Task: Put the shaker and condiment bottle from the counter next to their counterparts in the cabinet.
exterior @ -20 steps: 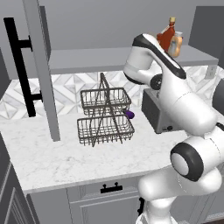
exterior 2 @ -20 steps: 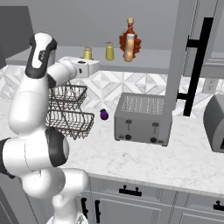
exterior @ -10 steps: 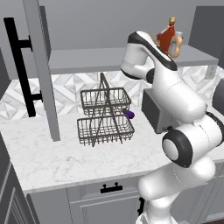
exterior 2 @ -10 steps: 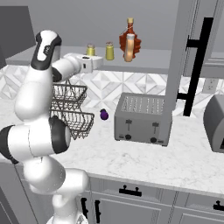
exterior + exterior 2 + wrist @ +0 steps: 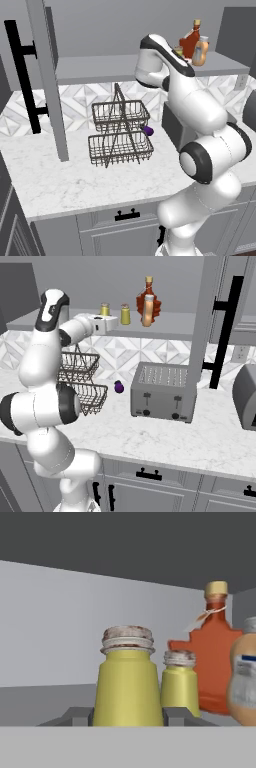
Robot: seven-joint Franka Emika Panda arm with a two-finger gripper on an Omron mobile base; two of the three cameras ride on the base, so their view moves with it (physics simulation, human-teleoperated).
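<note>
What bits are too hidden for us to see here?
- Hand view: the base of the near olive-yellow shaker with the brownish cap, behind the pincer and the picture's bottom.
- Hand view: the squat orange-tan bottle with the pale label, cut off by the right edge.
- Left base view: the shakers, mostly behind the white arm.

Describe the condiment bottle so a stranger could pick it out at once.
Look at the cabinet shelf above the toaster. At the right end of the row on it stands the condiment bottle, in front of the red bottle. It is squat, orange-tan, white-capped, with a pale label, unlike the yellow shakers.
</note>
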